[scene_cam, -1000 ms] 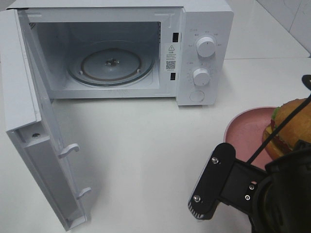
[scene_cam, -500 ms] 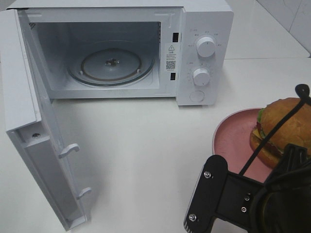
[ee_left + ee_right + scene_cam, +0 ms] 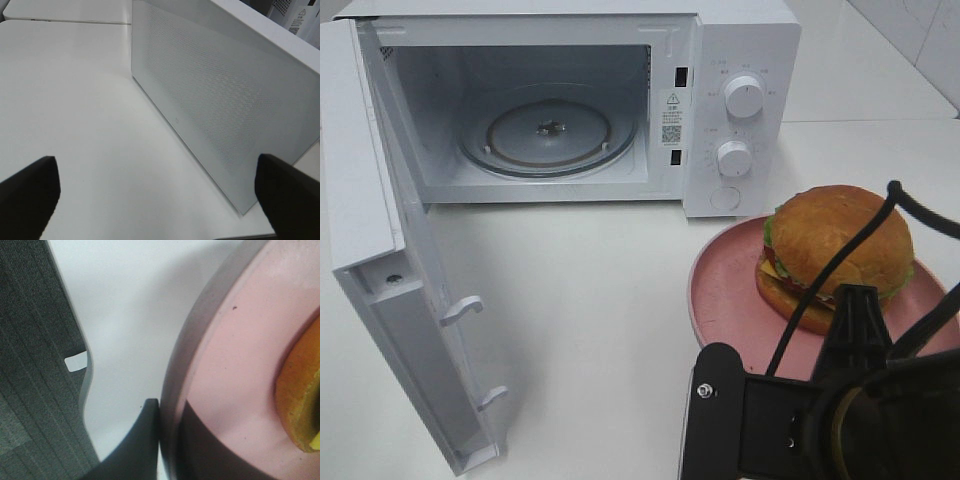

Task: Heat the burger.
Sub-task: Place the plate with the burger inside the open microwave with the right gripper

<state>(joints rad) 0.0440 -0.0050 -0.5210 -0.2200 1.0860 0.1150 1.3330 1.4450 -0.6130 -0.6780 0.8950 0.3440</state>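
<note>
Left pincer (image 3: 160,200): two black wedge-shaped fingers (image 3: 27,197) spread wide, with nothing between them.

Right arm (image 3: 790,430): black and jointed, entering the high view at 5 o'clock. Its flat black wrist bracket (image 3: 720,420) faces 9 o'clock, and a thin black cable (image 3: 840,250) arches over it toward 1 o'clock.

Right pincer (image 3: 169,440): clamped on the rim of a round pink plate (image 3: 235,355). One black finger (image 3: 140,447) sits outside the rim and the other lies on the plate's inner face.

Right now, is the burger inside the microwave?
No, the burger sits on the pink plate outside the open microwave, in front of its control knobs.
</note>
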